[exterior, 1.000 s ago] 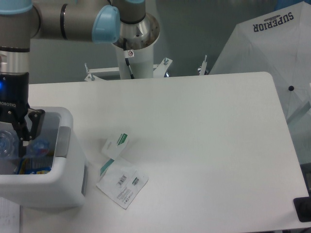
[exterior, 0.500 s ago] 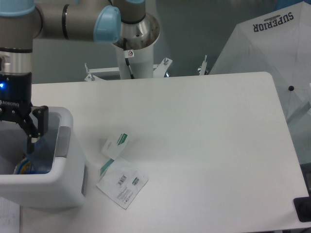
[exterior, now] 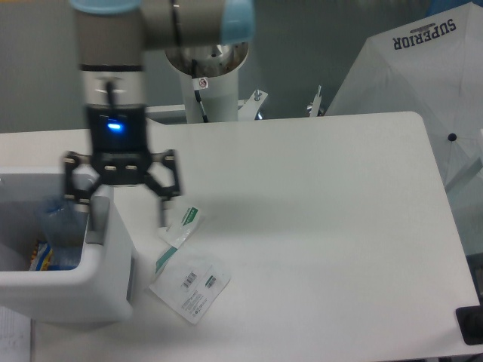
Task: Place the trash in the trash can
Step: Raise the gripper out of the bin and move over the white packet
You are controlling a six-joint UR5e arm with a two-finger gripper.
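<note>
Nearest the camera, at the front left of the white table (exterior: 317,226), lies the flat white pouch (exterior: 190,284), barcode label facing up, one corner green-edged. It rests flat on the tabletop, just beside the right wall of the trash can (exterior: 106,279) but apart from it. Its upper corner reaches under or against the small white-and-green wrapper (exterior: 181,224); whether the two touch cannot be told.

Trash can: boxy white bin at the left edge, thick rim, grey panel (exterior: 96,220) on the inner right side. Inside it the crushed clear bottle (exterior: 59,226) stands or leans against the right wall, bluish and translucent. Blue and yellow printed material (exterior: 45,255) shows lower in the bin; what it is cannot be read.

Gripper (exterior: 121,204): jaws spread wide, nothing between them. It hangs above the bin's right rim, straddling it: one finger (exterior: 72,185) over the bin interior, the other (exterior: 161,197) outside over the table, its tip just above and left of the wrapper, not touching it. Blue indicator light (exterior: 114,126) lit on the wrist housing.

Farther back: the arm's grey link with a light-blue joint cap (exterior: 238,16) crosses the top; the white mounting pedestal (exterior: 207,87) stands behind the table's rear edge. Far right, a pale umbrella (exterior: 411,72) printed "SUPERIOR".
</note>
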